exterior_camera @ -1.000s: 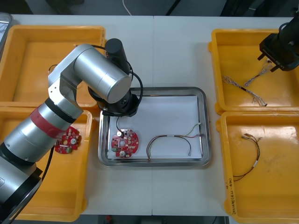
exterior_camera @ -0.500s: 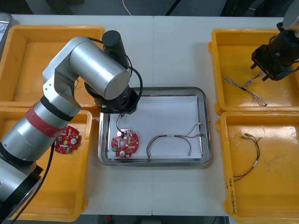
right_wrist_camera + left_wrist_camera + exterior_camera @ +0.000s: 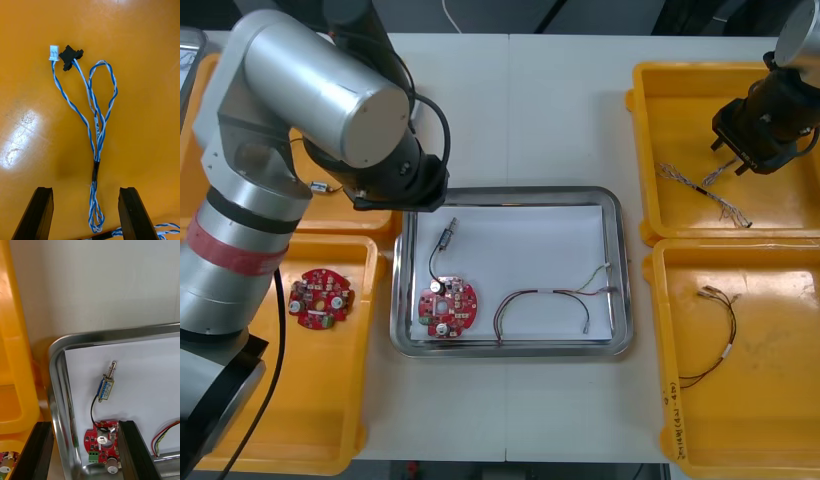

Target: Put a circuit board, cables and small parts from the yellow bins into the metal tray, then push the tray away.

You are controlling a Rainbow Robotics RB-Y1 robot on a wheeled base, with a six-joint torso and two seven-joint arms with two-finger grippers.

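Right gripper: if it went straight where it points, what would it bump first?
Most likely the twisted blue and white cable, lying in the yellow bin between the open fingers of the right gripper; depth is unclear.

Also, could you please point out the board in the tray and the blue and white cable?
Board [image 3: 447, 306], front view, its centre.
Cable [image 3: 96, 152], right wrist view, where its strands join.

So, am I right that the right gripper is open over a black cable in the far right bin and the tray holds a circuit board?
Not quite: the cable below the open right gripper is twisted blue and white, not black, as the right wrist view shows. The bin and the circuit board in the tray are right.
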